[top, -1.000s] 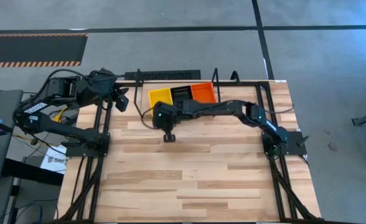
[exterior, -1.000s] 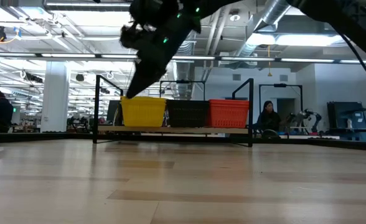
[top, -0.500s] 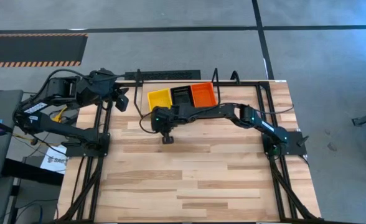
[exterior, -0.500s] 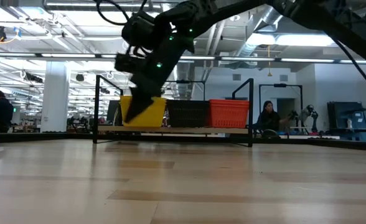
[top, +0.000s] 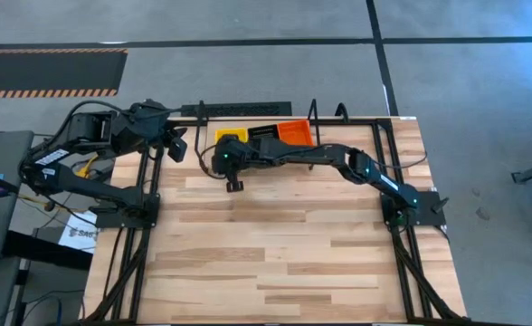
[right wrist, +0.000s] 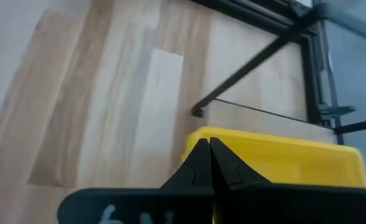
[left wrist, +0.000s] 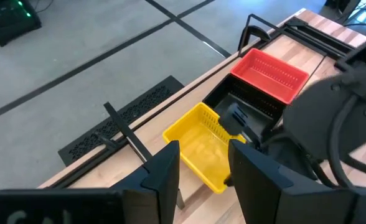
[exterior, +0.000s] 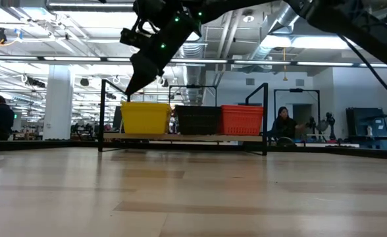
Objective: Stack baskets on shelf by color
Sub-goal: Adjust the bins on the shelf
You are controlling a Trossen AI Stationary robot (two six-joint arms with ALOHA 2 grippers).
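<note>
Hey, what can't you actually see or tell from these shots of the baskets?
- High view: right arm covers parts of the yellow basket and black basket.
- Low view: stack counts unreadable; each colour looks like one block.
- Left wrist view: right arm hides part of the shelf.

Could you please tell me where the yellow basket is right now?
In the low view the yellow basket sits at the left end of the shelf, right beside the black basket, with the shut right gripper just above its left corner.

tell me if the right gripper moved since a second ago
Yes. In the high view the shut right gripper has shifted up and left, closer to the yellow basket on the shelf, which has also shifted slightly left.
</note>
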